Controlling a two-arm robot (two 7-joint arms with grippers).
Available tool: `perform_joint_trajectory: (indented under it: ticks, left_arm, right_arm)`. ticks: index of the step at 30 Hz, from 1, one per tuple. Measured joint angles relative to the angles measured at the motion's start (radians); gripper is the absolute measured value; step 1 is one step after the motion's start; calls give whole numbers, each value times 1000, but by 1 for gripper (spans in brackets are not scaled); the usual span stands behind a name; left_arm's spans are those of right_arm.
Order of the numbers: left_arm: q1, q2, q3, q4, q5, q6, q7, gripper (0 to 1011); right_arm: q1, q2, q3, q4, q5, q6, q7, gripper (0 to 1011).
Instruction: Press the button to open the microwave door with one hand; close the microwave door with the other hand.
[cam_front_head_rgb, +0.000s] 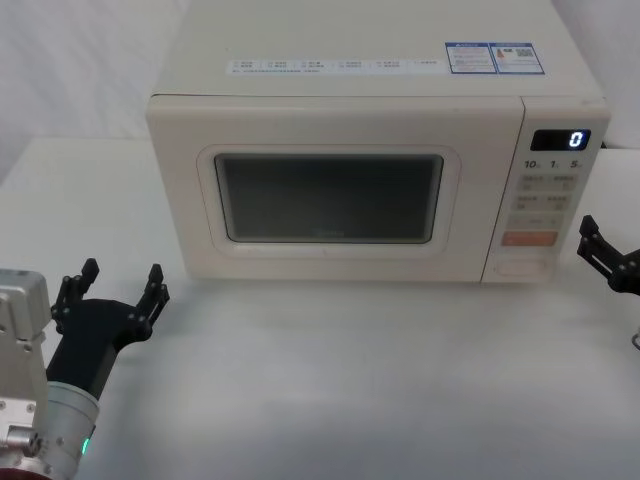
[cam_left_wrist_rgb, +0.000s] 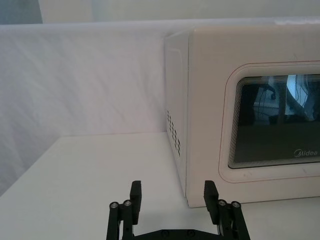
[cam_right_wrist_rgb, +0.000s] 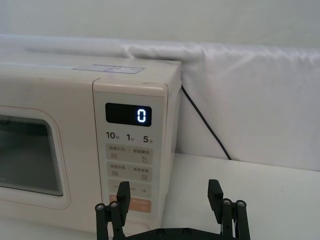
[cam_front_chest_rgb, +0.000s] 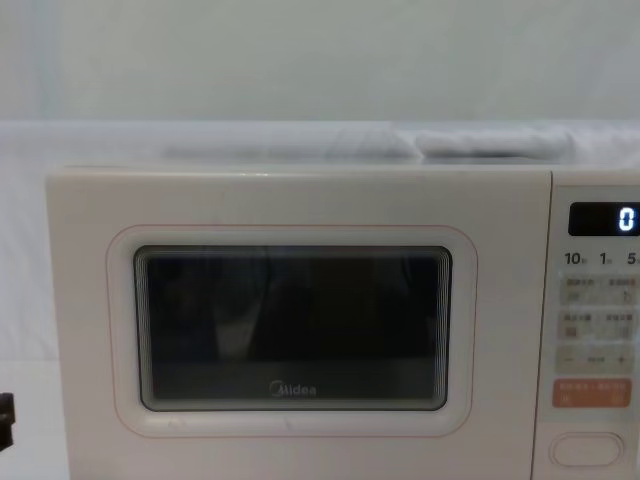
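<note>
Microwave (cam_front_head_rgb: 340, 150) sat square on the white bench (cam_front_head_rgb: 350, 380), its front facing the robot, with a strip of labels along its top. Its door (cam_front_head_rgb: 330, 195) was shut flush with the cabinet, the dark window ringed by a thin pink line and the Midea logo (cam_front_chest_rgb: 295, 389) low on the glass. On the control panel at the right, the black display (cam_front_head_rgb: 560, 140) read "0". Below it came rows of small pale keys, then the orange key (cam_front_head_rgb: 529, 238), and lowest of all the wide pill-shaped button (cam_front_head_rgb: 521, 267), untouched.

The left claw (cam_front_head_rgb: 120, 285) hovered low over the bench in front of the microwave's left corner, clear of the door. Its fingers (cam_left_wrist_rgb: 136, 192) were spread wide with nothing between them, pointing toward the corner where the side vents (cam_left_wrist_rgb: 173, 132) showed.

The right claw (cam_front_head_rgb: 598, 245) hung just to the right of the control panel, about level with the orange key and the button, near them but not touching. Its fingers (cam_right_wrist_rgb: 215, 192) were likewise spread apart and held nothing. A black cable (cam_right_wrist_rgb: 205, 122) ran down the white backdrop behind the microwave's right side.
</note>
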Motion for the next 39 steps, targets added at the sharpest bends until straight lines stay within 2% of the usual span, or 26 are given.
perform_joint_trajectory:
  ticks: [8,39]
  left_arm:
    - [0,0,0,0,0,0,0,1001]
    - [0,0,0,0,0,0,0,1001]
  right_arm:
    - [0,0,0,0,0,0,0,1002]
    - [0,0,0,0,0,0,0,1002]
